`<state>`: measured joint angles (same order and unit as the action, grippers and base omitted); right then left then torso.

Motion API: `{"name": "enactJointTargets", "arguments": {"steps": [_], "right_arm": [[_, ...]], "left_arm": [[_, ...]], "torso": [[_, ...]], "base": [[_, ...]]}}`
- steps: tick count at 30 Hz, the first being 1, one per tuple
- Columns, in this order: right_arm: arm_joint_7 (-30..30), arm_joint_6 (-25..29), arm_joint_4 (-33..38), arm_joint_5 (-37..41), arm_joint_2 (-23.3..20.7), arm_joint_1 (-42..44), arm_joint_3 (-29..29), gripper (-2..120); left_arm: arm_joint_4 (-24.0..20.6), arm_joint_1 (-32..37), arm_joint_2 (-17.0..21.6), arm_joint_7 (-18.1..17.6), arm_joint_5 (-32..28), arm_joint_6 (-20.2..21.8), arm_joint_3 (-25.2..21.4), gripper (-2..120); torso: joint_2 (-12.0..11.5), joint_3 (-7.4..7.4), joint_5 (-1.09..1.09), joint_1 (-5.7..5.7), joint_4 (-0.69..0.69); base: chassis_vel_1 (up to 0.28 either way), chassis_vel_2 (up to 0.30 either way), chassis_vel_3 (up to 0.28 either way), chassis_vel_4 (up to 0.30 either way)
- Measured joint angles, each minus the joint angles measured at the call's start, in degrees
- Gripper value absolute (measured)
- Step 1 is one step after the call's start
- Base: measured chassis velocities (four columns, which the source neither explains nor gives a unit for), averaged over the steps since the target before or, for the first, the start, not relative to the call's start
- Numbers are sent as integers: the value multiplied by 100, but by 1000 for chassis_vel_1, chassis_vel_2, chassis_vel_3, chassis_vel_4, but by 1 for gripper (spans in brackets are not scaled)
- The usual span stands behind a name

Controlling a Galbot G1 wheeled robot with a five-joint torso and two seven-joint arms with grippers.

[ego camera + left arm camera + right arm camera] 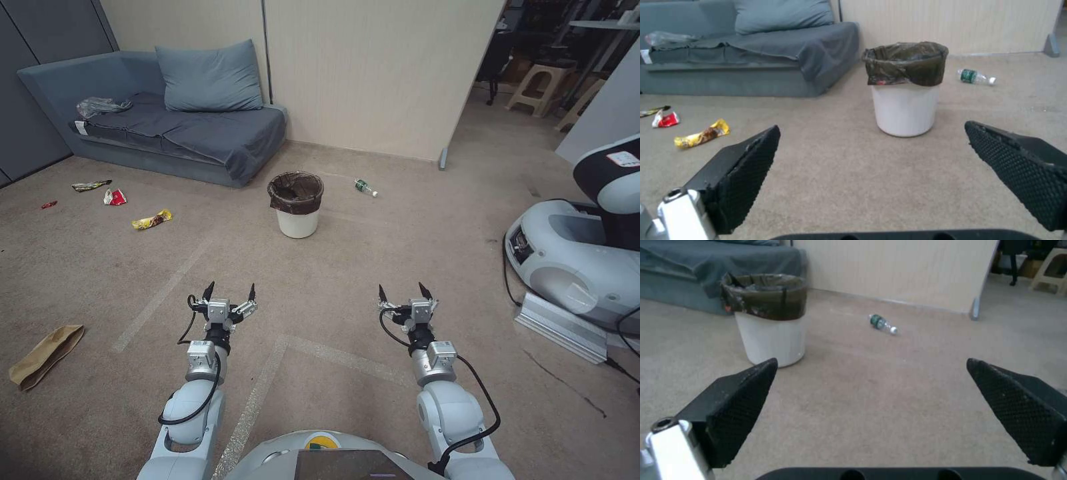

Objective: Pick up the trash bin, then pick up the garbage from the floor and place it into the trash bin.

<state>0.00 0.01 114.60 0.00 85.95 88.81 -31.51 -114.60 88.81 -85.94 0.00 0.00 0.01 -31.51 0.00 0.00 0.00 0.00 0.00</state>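
Note:
The trash bin [296, 204] [905, 87] [769, 317], a white bucket lined with a dark bag, stands upright on the carpet ahead of me, in front of the sofa. Garbage lies scattered: a green-labelled bottle [365, 187] [976, 76] [883, 324] right of the bin, a yellow wrapper [151, 219] [702, 134], a red-white wrapper [114, 197] [666, 119], a dark wrapper [91, 185], a small red piece [49, 205] and a brown paper bag [44, 355] at the left. My left gripper [230, 291] [871, 133] and right gripper [405, 292] [871, 368] hang open and empty, well short of the bin.
A grey sofa [173, 130] with a pillow stands against the back wall at the left. A white partition [373, 73] rises behind the bin. Another white robot base [580, 260] with cables sits at the right. Stools [541, 83] stand in the room beyond.

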Motion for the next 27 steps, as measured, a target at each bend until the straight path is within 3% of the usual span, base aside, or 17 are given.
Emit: {"name": "enactJointTargets", "arguments": {"steps": [27], "right_arm": [[3,-3,44,-22,10,32,6,100]], "left_arm": [[-51,18,-1,-22,12,38,26,100]], "torso": [[0,0,0,0,-1]], "base": [[0,0,0,0]]}}
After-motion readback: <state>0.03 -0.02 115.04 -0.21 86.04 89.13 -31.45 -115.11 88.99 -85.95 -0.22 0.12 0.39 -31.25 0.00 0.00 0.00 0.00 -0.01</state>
